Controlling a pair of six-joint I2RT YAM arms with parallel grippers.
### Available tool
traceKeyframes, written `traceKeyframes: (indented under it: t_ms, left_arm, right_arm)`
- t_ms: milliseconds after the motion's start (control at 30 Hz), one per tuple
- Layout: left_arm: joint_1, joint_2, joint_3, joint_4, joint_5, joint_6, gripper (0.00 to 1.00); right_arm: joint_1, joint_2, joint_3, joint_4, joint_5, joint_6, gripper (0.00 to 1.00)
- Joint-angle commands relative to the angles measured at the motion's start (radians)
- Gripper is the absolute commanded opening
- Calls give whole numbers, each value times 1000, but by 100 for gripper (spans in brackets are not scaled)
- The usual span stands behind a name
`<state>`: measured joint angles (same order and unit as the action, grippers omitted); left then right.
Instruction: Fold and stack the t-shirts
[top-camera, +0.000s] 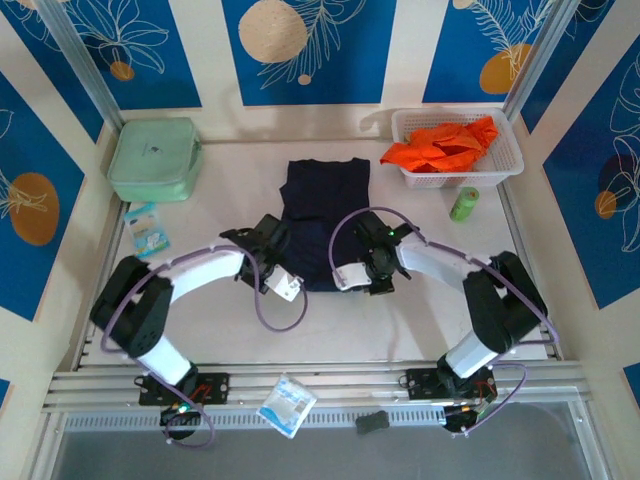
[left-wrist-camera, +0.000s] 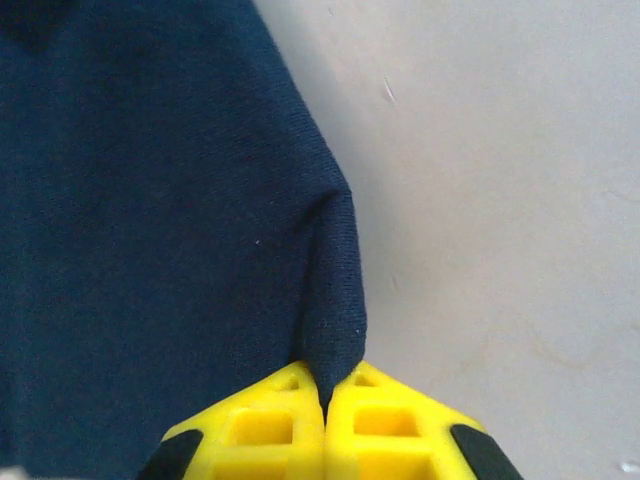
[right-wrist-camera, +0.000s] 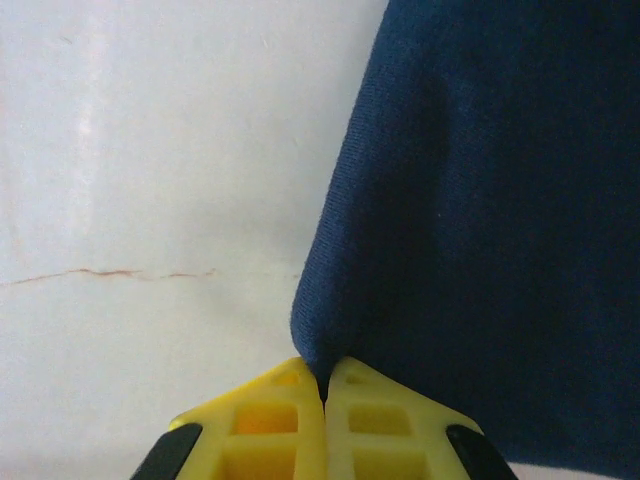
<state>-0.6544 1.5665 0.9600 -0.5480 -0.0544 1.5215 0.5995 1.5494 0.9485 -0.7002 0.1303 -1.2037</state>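
A dark navy t-shirt (top-camera: 325, 200) lies flat in the middle of the white table, narrowed into a long rectangle. My left gripper (top-camera: 277, 243) sits at its near left edge, shut on a pinch of the navy cloth (left-wrist-camera: 150, 200) that rises between the yellow fingers (left-wrist-camera: 270, 425). At the near right edge, my right gripper (top-camera: 368, 252) is shut on a fold of the same shirt (right-wrist-camera: 500, 220), which bunches up where the jaws meet (right-wrist-camera: 325, 375). A bright orange t-shirt (top-camera: 440, 145) lies crumpled in a white basket (top-camera: 505, 165) at the back right.
A pale green zipped case (top-camera: 155, 158) rests at the back left, with a small printed packet (top-camera: 148, 230) in front of it. A green roll (top-camera: 465, 203) stands beside the basket. Another packet (top-camera: 287, 405) and a dark block (top-camera: 372, 422) lie on the near rail.
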Motion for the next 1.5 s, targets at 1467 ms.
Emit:
traceKeyframes:
  t_ms: [1467]
  left_arm:
    - [96, -285, 229, -36, 96, -260, 0]
  right_arm:
    - [-157, -294, 258, 14, -102, 240, 0]
